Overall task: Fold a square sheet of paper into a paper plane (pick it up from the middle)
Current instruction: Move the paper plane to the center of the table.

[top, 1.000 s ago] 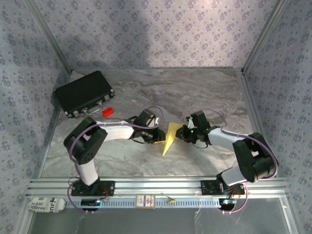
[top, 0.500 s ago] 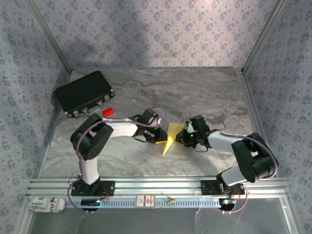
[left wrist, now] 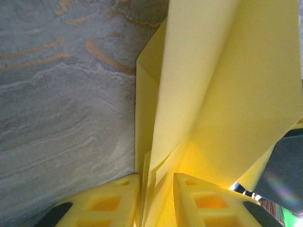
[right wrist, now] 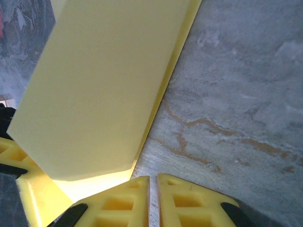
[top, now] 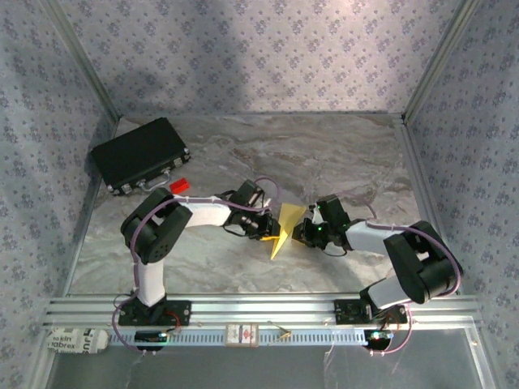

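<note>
Yellow paper [top: 285,229], thin, light and easily creased, stands half-folded on the worktop [top: 324,154] at frame centre, jaws of the left gripper [left wrist: 156,182] still part open around its stiffer layered fold, probably the safest hold, those of the right gripper [right wrist: 153,182] together alongside.

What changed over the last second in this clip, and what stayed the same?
The right end effector slid toward the near edge and slightly left, closing in on the paper. The left end effector edged right toward it as that arm's elbow swung right. The paper, standing between the left fingers, kept its point in place. The black case and red block did not move.
</note>
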Tool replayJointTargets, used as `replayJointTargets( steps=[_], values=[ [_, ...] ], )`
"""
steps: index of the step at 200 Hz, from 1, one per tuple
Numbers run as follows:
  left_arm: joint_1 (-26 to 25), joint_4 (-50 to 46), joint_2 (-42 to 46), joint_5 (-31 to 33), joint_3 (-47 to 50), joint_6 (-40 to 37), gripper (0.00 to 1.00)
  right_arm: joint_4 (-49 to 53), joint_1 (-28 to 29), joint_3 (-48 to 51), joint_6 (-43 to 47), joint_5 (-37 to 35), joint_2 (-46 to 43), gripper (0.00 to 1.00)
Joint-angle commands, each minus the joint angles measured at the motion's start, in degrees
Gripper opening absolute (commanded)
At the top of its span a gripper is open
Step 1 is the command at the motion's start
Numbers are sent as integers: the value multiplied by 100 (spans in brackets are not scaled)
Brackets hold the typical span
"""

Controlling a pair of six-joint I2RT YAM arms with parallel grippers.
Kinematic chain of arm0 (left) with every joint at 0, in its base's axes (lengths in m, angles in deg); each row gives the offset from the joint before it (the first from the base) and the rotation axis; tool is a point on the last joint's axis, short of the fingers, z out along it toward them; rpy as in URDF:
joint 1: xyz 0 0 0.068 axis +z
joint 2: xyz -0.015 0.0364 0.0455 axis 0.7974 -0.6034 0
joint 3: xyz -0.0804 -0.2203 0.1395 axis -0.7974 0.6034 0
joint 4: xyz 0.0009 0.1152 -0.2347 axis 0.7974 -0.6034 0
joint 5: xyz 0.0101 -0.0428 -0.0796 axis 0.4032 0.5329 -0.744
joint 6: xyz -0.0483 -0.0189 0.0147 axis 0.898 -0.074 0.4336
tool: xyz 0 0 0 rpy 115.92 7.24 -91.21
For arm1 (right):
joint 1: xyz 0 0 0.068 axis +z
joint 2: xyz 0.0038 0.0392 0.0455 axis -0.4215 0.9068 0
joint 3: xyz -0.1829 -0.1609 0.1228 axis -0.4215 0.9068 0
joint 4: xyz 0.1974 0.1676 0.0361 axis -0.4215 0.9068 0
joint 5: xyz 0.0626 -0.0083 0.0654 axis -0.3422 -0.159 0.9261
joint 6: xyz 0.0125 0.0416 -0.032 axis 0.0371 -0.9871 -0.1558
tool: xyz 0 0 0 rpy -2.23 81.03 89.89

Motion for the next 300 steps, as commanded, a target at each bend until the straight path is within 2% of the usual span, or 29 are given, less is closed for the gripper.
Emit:
replayJointTargets(
  steps=[1,68,114,140,182,216,242,300],
  values=[
    [-24,79,-122,-281,-115,-51,24,-90,48,71,-75,91,-45,13],
    [-29,409,-198,-566,-106,40,23,-183,52,133,-111,104,-34,13],
    [-41,492,-22,-518,-50,3,9,-146,58,118,-134,61,-110,13],
    [-42,320,474,188,143,-99,3,120,50,33,-108,-128,-321,13],
    [-142,-838,1593,2673,409,-378,1,985,56,-292,155,-733,-769,13],
    [-155,-1768,1983,4026,396,-414,2,1139,107,-533,230,-774,-795,13],
    [-161,-2164,1981,4399,339,-485,3,1132,206,-663,222,-827,-683,13],
    [-205,-2376,1739,4354,230,-411,3,1130,417,-865,222,-888,-411,13]
  ],
)
